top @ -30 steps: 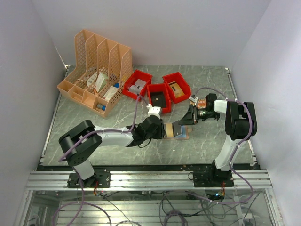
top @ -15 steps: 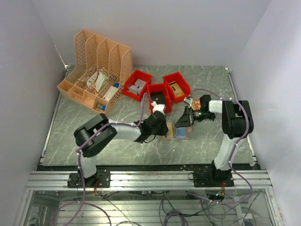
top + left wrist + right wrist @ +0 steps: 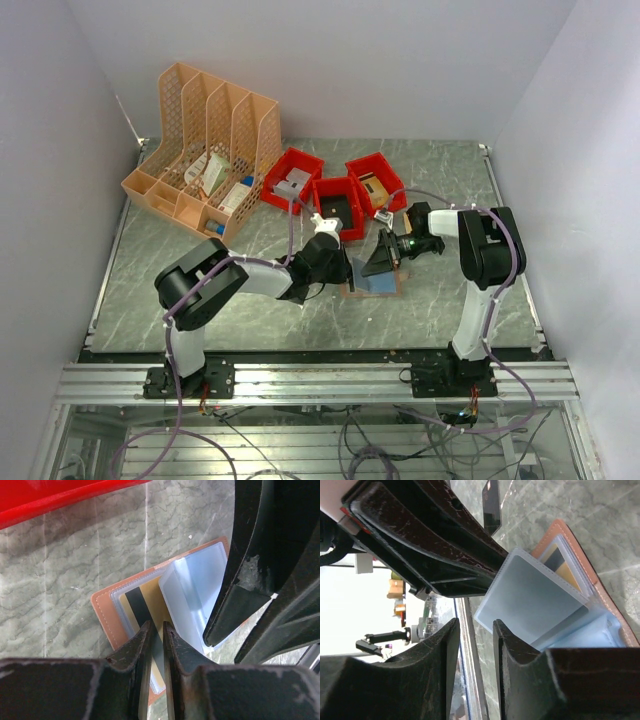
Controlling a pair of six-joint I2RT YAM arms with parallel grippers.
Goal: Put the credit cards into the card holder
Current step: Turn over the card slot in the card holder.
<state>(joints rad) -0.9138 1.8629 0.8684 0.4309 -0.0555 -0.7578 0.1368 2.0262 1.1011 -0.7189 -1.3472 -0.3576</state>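
Setting: grey-green marbled table [image 3: 450,170] enclosed by plain white walls.

Background stock: one orange lattice file rack [image 3: 205,150] at the far left, holding small packets; three red bins [image 3: 303,156] in a row just right of it, each with an item inside.

Item 1, card holder [image 3: 380,284]: salmon-pink, lying opened flat on the table in front of the middle and right bins, between the two grippers. Stitched leather border [image 3: 107,612] visible on the left wrist view. Clear plastic pockets fan out from the inside [image 3: 592,580].

Item 2, gold card [image 3: 152,600]: black magnetic stripe along its length, lying partly inside a clear pocket of the holder, no end sticking out past the holder.

Item 3, clear leaf [image 3: 535,597]: one plastic pocket tilted up off the rest, standing between the gold card and the right gripper's fingers.

Left gripper [image 3: 157,627]: reaches in from the left [image 3: 347,270], fingers drawn almost together with the tips right over the gold card.

Right gripper [image 3: 476,625]: comes in from the right [image 3: 378,262], tips at the lower corner of the lifted leaf. A clear gap shows between the fingers; they do not clamp the leaf, cannot tell whether they prop it
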